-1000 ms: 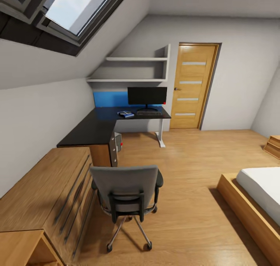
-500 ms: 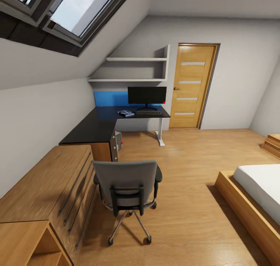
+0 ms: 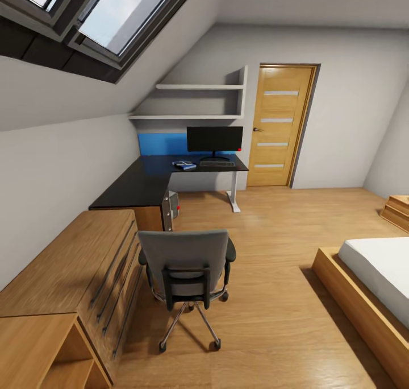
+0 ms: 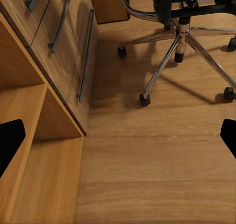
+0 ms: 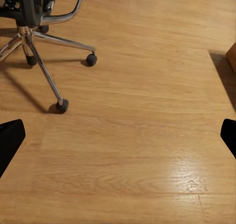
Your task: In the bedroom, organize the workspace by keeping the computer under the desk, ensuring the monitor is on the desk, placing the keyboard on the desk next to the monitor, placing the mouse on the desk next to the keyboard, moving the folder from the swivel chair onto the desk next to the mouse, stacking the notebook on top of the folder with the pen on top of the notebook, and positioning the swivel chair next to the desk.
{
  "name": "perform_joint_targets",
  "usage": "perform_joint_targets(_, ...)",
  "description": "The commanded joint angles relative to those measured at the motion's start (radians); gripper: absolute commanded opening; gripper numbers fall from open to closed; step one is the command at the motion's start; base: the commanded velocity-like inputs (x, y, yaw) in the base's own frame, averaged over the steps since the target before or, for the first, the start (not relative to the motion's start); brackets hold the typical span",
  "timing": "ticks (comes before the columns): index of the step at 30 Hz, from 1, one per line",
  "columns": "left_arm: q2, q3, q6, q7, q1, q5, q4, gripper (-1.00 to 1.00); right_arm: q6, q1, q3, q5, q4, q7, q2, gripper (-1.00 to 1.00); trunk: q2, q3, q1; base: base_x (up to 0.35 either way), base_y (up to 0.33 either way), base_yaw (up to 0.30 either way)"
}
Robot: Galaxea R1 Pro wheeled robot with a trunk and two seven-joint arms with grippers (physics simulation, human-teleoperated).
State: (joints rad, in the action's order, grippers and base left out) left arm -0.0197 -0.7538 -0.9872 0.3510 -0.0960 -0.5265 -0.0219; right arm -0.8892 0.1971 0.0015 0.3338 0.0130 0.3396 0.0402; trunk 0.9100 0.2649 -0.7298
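Observation:
The swivel chair (image 3: 184, 258) stands on the wooden floor with its grey back toward me, apart from the desk (image 3: 142, 184); the backrest hides its seat. Far off, the monitor (image 3: 215, 139) stands on the black desk top with the keyboard (image 3: 217, 164) in front of it. A small blue-and-white flat item (image 3: 183, 165) lies left of the keyboard. The computer (image 3: 172, 203) sits under the desk. My left gripper (image 4: 118, 135) is open above the floor near the chair's metal base (image 4: 179, 35). My right gripper (image 5: 118, 135) is open over bare floor beside that chair base (image 5: 34, 42).
A light wooden dresser (image 3: 68, 264) runs along the left wall, with an open cubby (image 4: 44, 150) at its near end. A bed (image 3: 378, 281) lies at the right. A wooden door (image 3: 281, 124) and wall shelves (image 3: 199, 102) are at the back. Open floor lies between chair and bed.
The whole head view has shifted, so the camera has moved: chair and dresser now sit slightly higher and smaller in the picture. No thing has moved by itself.

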Motion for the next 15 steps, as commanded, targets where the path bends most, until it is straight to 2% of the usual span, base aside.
perform_joint_targets(1, 0.0, -0.009, -0.002, 0.006, -0.001, -0.004, 0.0, 1.0, 0.0, 0.001, 0.0, 0.01, -0.001, 0.01, 0.0, 1.0, 0.001, 0.001, 0.0, -0.013, 0.0, 0.0)
perform_joint_targets(8, -0.003, -0.009, 0.0, 0.007, -0.001, -0.005, 0.0, 1.0, 0.0, 0.001, 0.0, 0.01, 0.0, 0.01, 0.0, 1.0, 0.001, 0.001, 0.0, -0.005, 0.0, 0.0)
perform_joint_targets(15, -0.022, -0.007, 0.002, 0.01, -0.001, -0.006, 0.0, 1.0, 0.0, 0.001, 0.0, 0.01, 0.001, 0.01, 0.0, 1.0, 0.001, 0.001, 0.0, -0.001, 0.0, 0.0)
